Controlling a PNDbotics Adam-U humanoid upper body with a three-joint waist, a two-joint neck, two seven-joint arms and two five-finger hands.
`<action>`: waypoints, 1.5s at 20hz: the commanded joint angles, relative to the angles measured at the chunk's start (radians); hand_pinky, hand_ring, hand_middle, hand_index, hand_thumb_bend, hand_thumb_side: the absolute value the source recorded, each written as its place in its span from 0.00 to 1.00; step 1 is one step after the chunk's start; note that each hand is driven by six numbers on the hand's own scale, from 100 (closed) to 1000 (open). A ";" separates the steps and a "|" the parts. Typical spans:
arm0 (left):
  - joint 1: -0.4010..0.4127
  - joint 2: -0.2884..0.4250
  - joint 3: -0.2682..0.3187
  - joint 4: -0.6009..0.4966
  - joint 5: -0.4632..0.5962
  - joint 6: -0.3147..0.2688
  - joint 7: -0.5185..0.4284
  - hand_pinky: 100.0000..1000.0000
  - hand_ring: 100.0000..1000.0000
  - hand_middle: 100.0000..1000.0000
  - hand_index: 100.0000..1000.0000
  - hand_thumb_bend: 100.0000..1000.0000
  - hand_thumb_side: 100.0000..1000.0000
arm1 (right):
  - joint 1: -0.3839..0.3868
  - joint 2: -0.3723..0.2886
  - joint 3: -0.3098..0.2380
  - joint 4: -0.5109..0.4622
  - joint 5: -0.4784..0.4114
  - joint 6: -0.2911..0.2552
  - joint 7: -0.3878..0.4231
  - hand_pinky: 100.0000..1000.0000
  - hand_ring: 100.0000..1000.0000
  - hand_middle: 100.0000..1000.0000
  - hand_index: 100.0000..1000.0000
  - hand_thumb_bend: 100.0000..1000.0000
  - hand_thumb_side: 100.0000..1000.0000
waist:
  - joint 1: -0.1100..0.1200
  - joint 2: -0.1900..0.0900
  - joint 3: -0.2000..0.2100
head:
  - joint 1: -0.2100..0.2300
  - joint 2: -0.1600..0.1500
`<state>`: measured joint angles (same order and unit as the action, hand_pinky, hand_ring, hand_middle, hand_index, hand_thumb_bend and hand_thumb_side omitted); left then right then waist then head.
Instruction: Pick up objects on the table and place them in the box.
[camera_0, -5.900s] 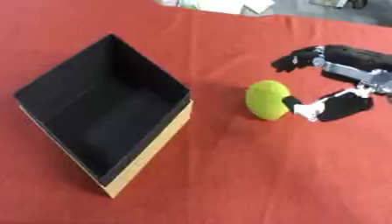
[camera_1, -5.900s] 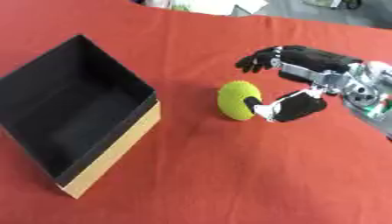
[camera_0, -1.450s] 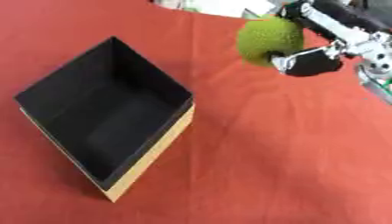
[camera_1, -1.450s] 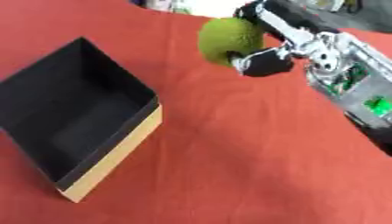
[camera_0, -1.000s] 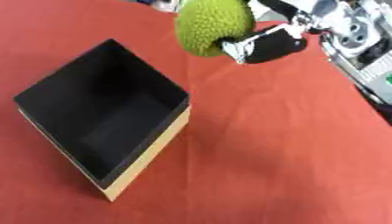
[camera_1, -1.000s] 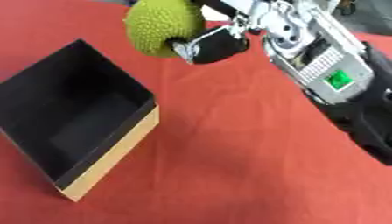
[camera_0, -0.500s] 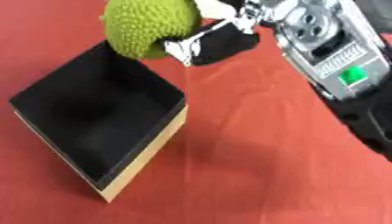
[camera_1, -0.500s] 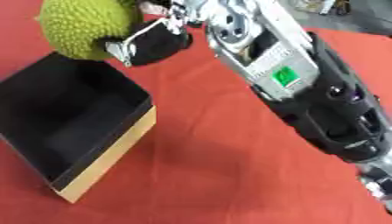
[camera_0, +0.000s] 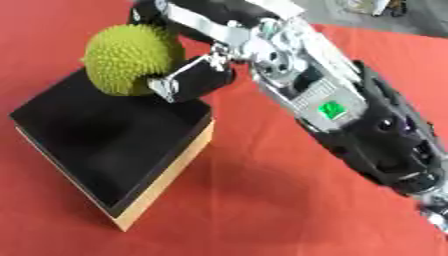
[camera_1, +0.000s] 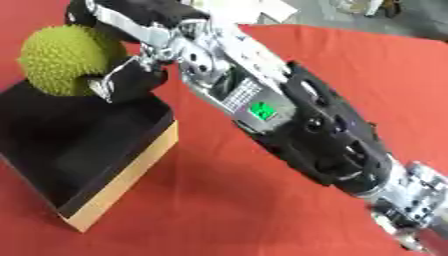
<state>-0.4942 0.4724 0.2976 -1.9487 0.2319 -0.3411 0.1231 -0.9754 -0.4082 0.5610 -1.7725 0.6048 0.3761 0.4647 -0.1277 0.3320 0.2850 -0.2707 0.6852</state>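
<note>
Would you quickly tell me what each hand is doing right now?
Left hand: not in view.
Right hand: shut on the spiky green ball, holding it over the black box.

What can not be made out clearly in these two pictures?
- Left robot hand: in neither view.
- Right robot hand: its fingers behind the spiky yellow-green ball are hidden in both views.
- Black cardboard box: its floor under the ball is dark; the right eye view cuts its left corner.
</note>
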 joint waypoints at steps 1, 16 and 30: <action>-0.015 0.016 0.004 -0.018 0.001 0.004 -0.001 0.64 0.50 0.49 0.64 0.00 0.00 | -0.025 0.028 0.017 0.057 0.047 -0.040 0.009 0.62 0.50 0.40 0.59 0.00 0.00 | 0.007 -0.017 0.004 | -0.011 -0.001; -0.028 0.010 0.001 -0.022 0.005 0.007 -0.004 0.64 0.50 0.49 0.64 0.00 0.00 | -0.020 0.101 0.054 0.189 0.149 -0.204 0.090 0.81 0.84 0.75 0.84 0.11 0.00 | 0.002 -0.008 0.022 | -0.034 -0.004; -0.026 0.012 0.002 -0.022 0.003 0.006 -0.001 0.64 0.50 0.49 0.64 0.00 0.00 | -0.025 0.081 0.004 0.065 0.138 -0.209 0.154 0.84 0.88 0.80 0.88 0.03 0.04 | 0.005 -0.012 0.016 | -0.027 -0.004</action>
<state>-0.5095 0.4636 0.2971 -1.9551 0.2370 -0.3370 0.1195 -0.9774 -0.3086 0.5847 -1.6712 0.7534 0.1576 0.6220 -0.1352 0.3425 0.3014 -0.2997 0.6849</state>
